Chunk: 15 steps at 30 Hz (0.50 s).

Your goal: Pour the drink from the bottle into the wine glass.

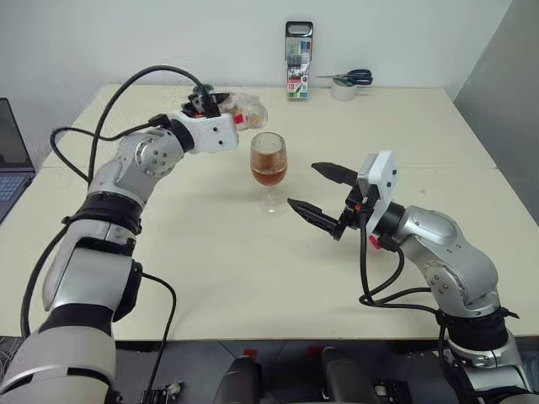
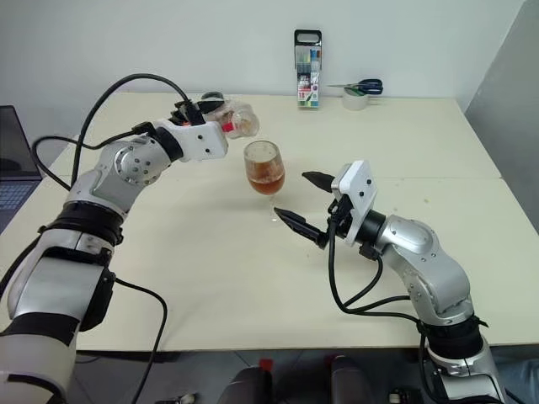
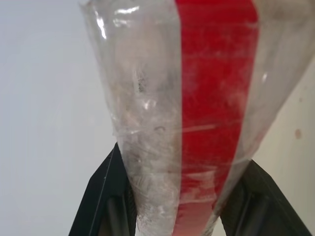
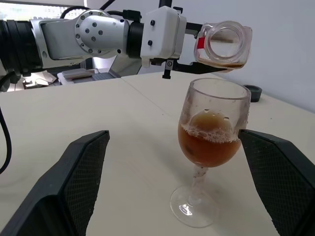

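From the head, the left claw (image 1: pixel 221 108) is clamped on the bottle (image 1: pixel 249 112), tipped on its side just above and behind the wine glass (image 1: pixel 269 168) on the surface (image 1: pixel 219 252). From the right wrist, the right claw (image 4: pixel 177 191) stands spread wide, with the wine glass holding drink (image 4: pixel 206 147) between its fingers, nearer one, and the bottle's open mouth just above the rim.

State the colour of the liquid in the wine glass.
Reddish-brown, tea-like, with pale foam on top; the drink in the wine glass shows best in the right wrist view.
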### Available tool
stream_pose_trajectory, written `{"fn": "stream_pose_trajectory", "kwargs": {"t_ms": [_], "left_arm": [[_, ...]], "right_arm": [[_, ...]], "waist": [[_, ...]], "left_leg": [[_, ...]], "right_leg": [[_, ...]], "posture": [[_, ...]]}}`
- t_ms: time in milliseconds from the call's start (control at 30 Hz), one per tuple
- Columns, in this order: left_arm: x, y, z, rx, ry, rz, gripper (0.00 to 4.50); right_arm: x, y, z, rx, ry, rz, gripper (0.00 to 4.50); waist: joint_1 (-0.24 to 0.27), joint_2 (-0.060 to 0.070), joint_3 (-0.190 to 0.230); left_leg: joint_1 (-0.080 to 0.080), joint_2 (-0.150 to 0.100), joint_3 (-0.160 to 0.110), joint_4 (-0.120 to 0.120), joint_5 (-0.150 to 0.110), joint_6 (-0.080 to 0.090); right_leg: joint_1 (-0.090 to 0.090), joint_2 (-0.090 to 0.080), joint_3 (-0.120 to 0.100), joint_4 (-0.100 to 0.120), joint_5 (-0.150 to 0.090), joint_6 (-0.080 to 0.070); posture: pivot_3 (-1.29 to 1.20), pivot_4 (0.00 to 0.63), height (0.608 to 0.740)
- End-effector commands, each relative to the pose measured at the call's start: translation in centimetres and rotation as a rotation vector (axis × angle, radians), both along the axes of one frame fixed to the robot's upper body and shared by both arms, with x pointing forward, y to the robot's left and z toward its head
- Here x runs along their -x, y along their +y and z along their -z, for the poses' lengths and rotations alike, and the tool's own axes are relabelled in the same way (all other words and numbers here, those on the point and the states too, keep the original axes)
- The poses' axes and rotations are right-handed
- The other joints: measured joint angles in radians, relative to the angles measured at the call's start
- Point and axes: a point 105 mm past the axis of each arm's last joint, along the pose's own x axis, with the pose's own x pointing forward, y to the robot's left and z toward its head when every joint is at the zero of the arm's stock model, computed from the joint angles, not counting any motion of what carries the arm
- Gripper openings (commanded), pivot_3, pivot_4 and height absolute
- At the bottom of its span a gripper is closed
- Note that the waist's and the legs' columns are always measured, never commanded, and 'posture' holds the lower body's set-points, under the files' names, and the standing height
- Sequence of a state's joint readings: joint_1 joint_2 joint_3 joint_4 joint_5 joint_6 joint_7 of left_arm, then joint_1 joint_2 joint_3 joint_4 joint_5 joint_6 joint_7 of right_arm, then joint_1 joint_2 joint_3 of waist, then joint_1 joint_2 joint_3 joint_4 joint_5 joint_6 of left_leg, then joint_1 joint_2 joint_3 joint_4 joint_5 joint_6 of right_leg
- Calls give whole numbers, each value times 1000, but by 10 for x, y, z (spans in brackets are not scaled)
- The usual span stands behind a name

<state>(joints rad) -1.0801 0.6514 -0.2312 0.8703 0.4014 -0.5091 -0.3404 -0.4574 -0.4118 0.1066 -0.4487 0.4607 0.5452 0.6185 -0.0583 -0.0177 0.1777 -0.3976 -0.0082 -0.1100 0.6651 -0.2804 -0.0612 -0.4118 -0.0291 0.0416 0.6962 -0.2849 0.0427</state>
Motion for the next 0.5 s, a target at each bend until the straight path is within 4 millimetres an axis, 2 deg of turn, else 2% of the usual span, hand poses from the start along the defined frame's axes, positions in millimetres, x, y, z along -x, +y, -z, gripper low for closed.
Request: {"fn": "stream_pose_trajectory", "kwargs": {"t_ms": [33, 100, 233, 367, 500], "left_arm": [[0, 28, -21, 355, 52, -70, 1688], [1, 42, -9, 535, 146, -100, 1688], [14, 63, 35, 848, 375, -136, 1686], [31, 81, 69, 1000, 471, -192, 1686], [41, 85, 86, 1076, 515, -204, 1685]], "right_arm": [[14, 9, -12, 28, -73, -62, 4500], [16, 11, -9, 66, -69, -79, 4500], [20, 19, -2, 136, -43, -119, 4500], [18, 27, 4, 175, -4, -131, 4500], [16, 34, 4, 188, 1, -138, 4500]], "waist": [[-1, 0, 0], [-5, 0, 0], [-13, 0, 0], [-22, 0, 0], [-17, -2, -1]], "left_leg": [[0, 0, 0, 0, 0, 0], [0, 0, 0, 0, 0, 0], [1, 1, 0, 0, 1, -2], [1, 1, -2, 0, 2, -3], [0, 1, -2, 1, 2, -3]], "right_leg": [[0, 0, 0, 0, 0, 0], [0, 0, 0, 0, 0, 0], [0, 0, 0, 1, 0, 0], [0, 0, 0, 1, 0, 0], [0, 0, -1, 1, 0, 0]], "posture": [[0, 150, 740], [0, 150, 740], [0, 150, 740], [0, 150, 740], [0, 150, 740]]}}
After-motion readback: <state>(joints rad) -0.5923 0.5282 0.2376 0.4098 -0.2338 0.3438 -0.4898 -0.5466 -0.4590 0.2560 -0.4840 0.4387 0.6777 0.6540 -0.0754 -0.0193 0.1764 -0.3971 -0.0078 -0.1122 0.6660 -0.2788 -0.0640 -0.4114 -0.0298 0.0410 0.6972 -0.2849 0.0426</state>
